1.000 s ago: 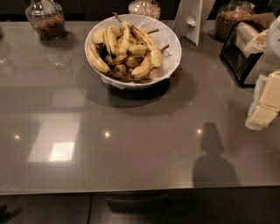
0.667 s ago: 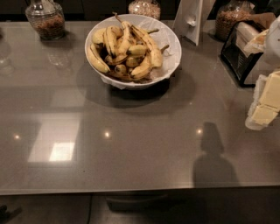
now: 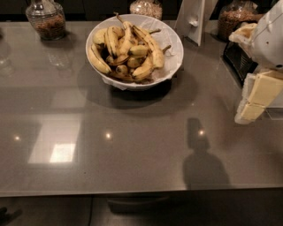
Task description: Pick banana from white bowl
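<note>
The white bowl (image 3: pixel 172 66) stands at the back centre of the grey table, lined with crumpled white paper and piled with several yellow bananas. The banana (image 3: pixel 148 41), long, slim and streaked with brown, lies across the top of the pile from the back centre toward the right rim. My gripper (image 3: pixel 253 99), with cream-coloured parts under a white arm (image 3: pixel 270 35), hangs at the right edge of the view. It is above the table, well to the right of the bowl and nearer the front, and touches nothing.
A glass jar (image 3: pixel 45 20) stands at the back left, and another stands behind the bowl and a third at the back right. A white upright stand (image 3: pixel 193 20) is just right of the bowl. A dark rack (image 3: pixel 239 59) sits at the far right.
My gripper has shifted a little to the left, toward the bowl. The bowl and bananas have not moved.
</note>
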You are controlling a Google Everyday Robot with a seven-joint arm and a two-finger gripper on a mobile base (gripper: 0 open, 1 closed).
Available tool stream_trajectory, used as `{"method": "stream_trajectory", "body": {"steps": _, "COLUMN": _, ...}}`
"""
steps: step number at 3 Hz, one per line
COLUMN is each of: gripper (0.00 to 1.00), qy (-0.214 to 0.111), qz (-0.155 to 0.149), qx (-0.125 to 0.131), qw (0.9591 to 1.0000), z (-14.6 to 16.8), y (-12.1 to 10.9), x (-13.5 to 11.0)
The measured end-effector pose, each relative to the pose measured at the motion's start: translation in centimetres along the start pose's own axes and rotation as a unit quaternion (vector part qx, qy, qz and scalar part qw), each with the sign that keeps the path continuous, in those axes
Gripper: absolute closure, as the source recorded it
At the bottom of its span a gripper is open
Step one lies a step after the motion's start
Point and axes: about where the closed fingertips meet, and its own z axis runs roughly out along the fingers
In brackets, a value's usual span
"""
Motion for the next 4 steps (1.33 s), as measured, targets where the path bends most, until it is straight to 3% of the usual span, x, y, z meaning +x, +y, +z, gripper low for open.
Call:
{"method": "stream_trajectory", "body": {"steps": 1, "gripper": 0.00, "qy": -0.030, "qz": -0.102, "qx": 0.052, "qw": 0.9930, "z": 1.2, "y": -2.2, "x": -3.0}}
{"method": "stream_trajectory", "body": {"steps": 2, "gripper": 0.00, "qy": -0.050, "qz": -0.210, "qx": 0.084, "qw": 0.9728, "z": 1.7, "y": -4.5, "x": -6.4}}
{"method": "stream_trajectory", "body": {"steps": 3, "gripper": 0.00, "qy": -0.045, "qz": -0.249, "qx": 0.088, "qw": 0.9634, "z": 1.4, "y": -4.4, "x": -6.5}}
{"method": "stream_trajectory", "body": {"steps": 4, "gripper": 0.00, "qy": -0.045, "qz": -0.249, "qx": 0.088, "qw": 0.9633, "z": 1.4, "y": -4.4, "x": -6.5}}
